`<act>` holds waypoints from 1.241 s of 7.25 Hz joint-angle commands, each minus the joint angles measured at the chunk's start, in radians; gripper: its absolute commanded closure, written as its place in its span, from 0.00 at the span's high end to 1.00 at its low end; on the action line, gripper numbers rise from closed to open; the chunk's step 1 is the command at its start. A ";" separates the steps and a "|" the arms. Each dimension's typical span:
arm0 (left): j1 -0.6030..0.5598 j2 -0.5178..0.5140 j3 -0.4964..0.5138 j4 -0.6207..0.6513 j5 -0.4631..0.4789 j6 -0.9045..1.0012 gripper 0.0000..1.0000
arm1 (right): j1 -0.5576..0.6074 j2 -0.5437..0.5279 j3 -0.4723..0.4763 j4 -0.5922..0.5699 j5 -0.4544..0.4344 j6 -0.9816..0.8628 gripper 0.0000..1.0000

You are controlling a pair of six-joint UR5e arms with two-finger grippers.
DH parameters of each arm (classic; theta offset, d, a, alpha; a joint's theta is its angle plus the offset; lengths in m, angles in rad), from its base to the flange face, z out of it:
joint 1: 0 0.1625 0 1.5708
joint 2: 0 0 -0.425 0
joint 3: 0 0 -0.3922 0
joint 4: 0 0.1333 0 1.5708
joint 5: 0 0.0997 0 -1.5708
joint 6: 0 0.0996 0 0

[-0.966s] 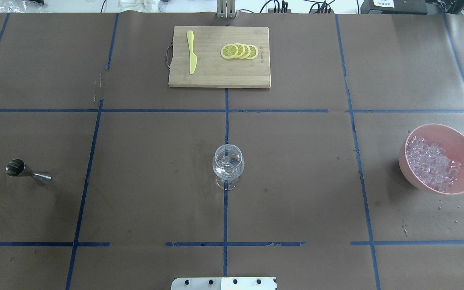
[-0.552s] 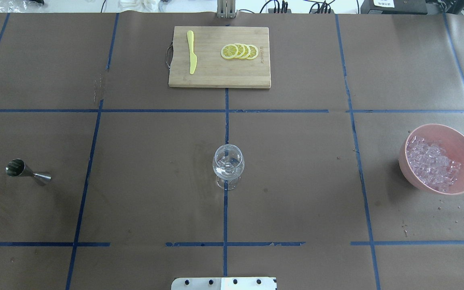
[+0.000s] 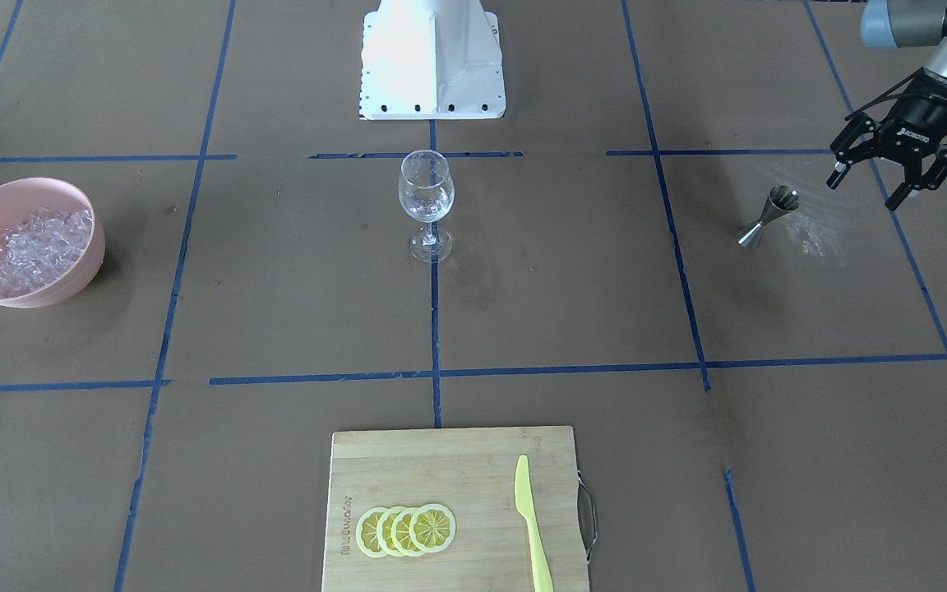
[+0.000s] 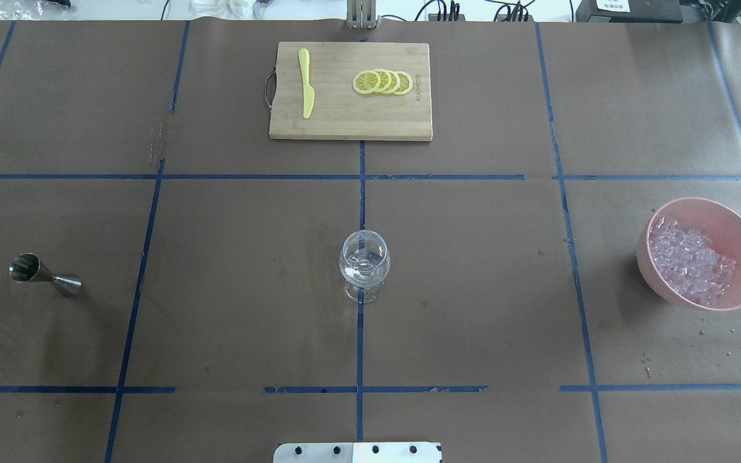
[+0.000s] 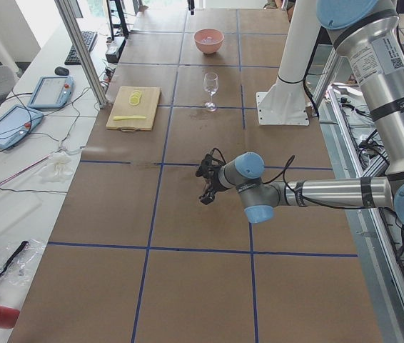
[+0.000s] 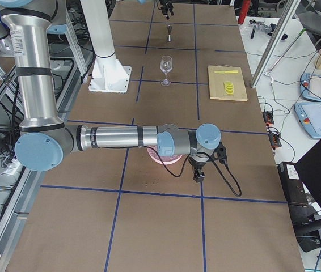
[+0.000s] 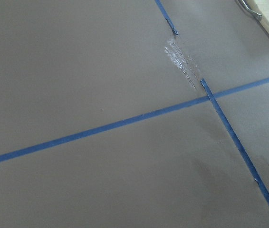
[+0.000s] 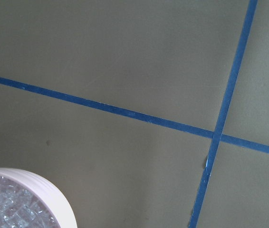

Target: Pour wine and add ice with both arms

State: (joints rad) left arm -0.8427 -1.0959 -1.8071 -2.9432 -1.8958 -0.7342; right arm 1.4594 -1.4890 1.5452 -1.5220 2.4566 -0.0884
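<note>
Lettering in white on my left gripper (image 3: 884,177) looks like ROBOTIQ. Its fingers stand apart above the table, and the steel jigger (image 3: 765,215) is near it, on the wine-glass (image 3: 426,197) side. Ice (image 3: 30,242), a heap of small clear cubes, fills the pink bowl (image 3: 94,255) just beside my right gripper (image 6: 197,175); that one's fingers stand wide open.
</note>
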 commanded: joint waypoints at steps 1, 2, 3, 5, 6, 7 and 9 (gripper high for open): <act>0.109 0.062 -0.001 -0.109 0.032 -0.011 1.00 | -0.001 0.001 0.009 0.002 0.015 0.001 1.00; 0.143 0.062 -0.003 -0.109 0.078 -0.043 1.00 | -0.001 0.001 0.010 0.002 0.022 0.001 1.00; 0.209 0.062 -0.003 -0.109 0.148 -0.124 1.00 | -0.001 0.001 0.010 0.002 0.037 0.001 1.00; 0.455 0.053 -0.003 -0.106 0.448 -0.355 1.00 | -0.001 0.001 0.010 0.015 0.042 -0.001 1.00; 0.581 0.041 0.003 -0.097 0.595 -0.384 1.00 | -0.001 0.001 0.010 0.022 0.042 0.001 1.00; 0.602 0.033 0.012 -0.096 0.669 -0.387 0.99 | -0.001 0.001 0.010 0.022 0.042 0.001 1.00; 0.684 -0.008 0.032 -0.019 0.905 -0.387 0.99 | -0.001 -0.001 0.010 0.022 0.065 0.001 1.00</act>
State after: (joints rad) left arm -0.2106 -1.0734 -1.7886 -3.0107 -1.1437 -1.1175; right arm 1.4588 -1.4889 1.5554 -1.5007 2.5049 -0.0875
